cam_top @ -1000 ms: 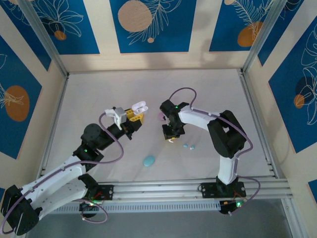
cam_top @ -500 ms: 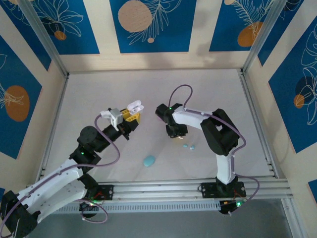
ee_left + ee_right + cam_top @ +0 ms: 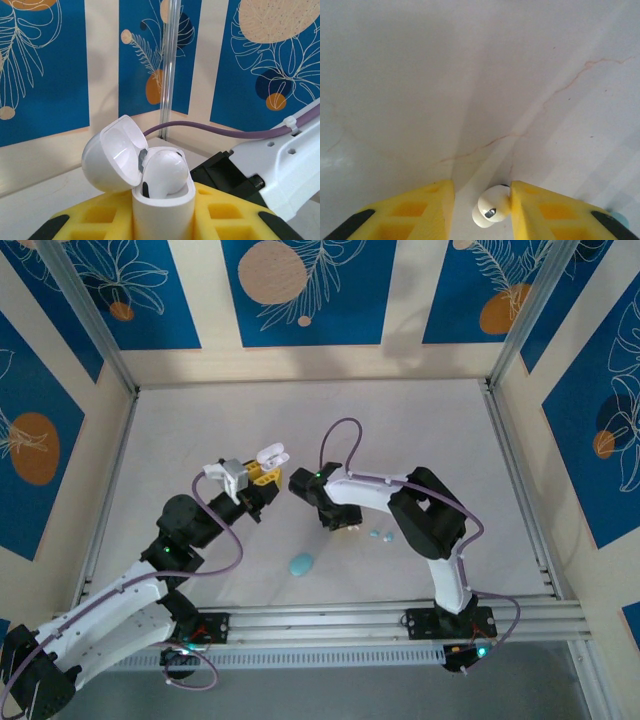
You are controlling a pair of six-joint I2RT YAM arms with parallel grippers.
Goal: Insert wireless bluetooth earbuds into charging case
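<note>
White earbud (image 3: pixel 491 212) lying on tabletop (image 3: pixel 470 75) between right gripper (image 3: pixel 481 186) jaws.
Jaws parted, bud touching one jaw only; left gripper (image 3: pixel 262 473) clenched on open charging case (image 3: pixel 162 202), second earbud (image 3: pixel 165 172) seated. Bud likely light, glossy, slippery: pinch squarely across the rounded body.

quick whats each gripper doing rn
left gripper: shut on case
right gripper: open, white bud loose between its fingers

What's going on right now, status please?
Left gripper shut on open white case, first white earbud seated. Right gripper open, second white earbud against one finger. Nothing blocking.
</note>
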